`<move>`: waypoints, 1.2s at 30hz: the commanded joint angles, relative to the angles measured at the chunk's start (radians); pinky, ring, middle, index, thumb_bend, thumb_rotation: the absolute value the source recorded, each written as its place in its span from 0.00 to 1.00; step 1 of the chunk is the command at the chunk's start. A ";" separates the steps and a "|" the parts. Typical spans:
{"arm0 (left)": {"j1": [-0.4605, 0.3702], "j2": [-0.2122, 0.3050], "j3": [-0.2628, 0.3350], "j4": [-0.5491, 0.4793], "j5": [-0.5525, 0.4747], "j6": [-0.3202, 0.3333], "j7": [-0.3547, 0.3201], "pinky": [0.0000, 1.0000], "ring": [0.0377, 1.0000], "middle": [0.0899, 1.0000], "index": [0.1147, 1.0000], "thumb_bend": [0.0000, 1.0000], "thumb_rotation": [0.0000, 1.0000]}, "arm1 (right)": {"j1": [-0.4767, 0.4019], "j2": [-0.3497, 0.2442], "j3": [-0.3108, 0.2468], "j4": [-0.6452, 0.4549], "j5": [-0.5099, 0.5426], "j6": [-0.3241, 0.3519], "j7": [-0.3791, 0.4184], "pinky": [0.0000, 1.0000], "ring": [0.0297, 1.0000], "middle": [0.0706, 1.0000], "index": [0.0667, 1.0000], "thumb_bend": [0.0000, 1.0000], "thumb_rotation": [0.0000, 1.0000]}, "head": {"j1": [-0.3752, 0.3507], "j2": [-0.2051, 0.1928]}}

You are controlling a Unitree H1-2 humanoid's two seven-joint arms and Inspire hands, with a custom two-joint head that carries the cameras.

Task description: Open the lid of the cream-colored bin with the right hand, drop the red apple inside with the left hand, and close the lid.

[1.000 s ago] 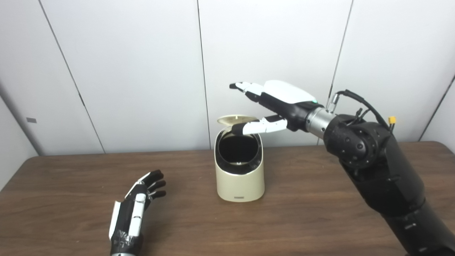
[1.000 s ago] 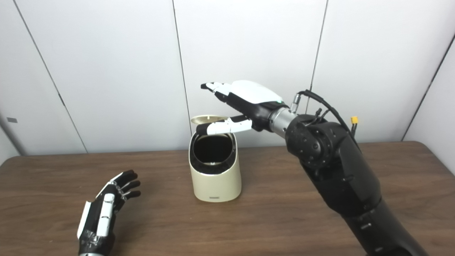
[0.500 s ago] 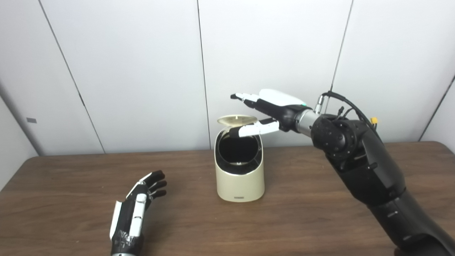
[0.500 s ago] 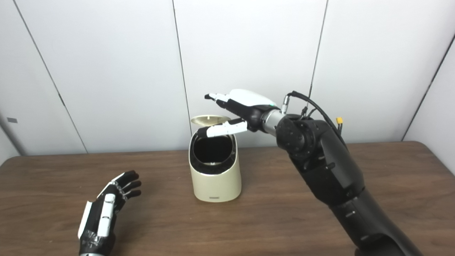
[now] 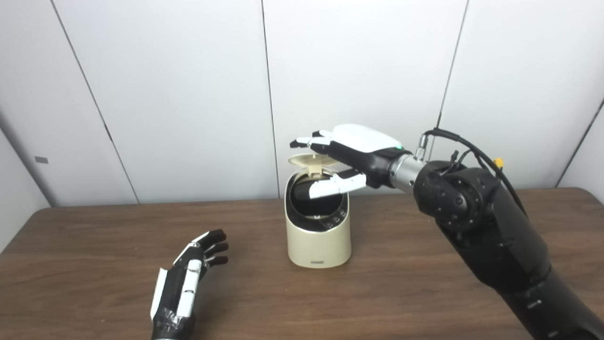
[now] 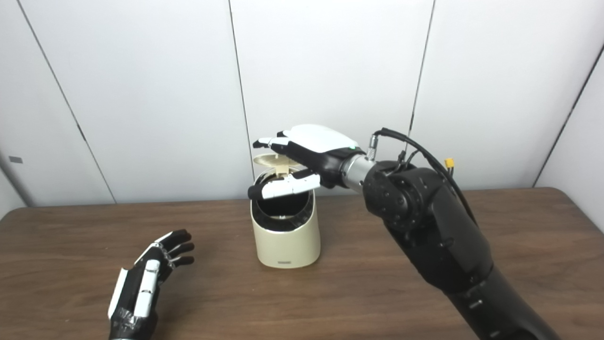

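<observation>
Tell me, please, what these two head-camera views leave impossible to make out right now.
- Red apple: unseen in either view; the bin interior is dark, partly screened by the right hand.
- Lid: whether the fingers touch it is unclear.
- Small mark low on the bin front: too small to read.
- Left hand: wrist cut off by the bottom edge.

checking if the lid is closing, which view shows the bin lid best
The left eye view. There the lid shows its tilted underside between the right hand's fingers above and thumb below, over the bin's dark opening. In the right eye view the same lid sits partly behind the fingers, so less shows.
</observation>
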 commanded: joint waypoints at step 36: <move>0.030 -0.005 -0.007 -0.059 0.031 0.014 0.009 0.68 0.73 0.75 0.72 0.39 0.83 | 0.042 -0.002 -0.032 -0.069 0.073 0.048 -0.010 0.81 0.88 0.88 0.88 0.76 0.92 | 0.001 0.036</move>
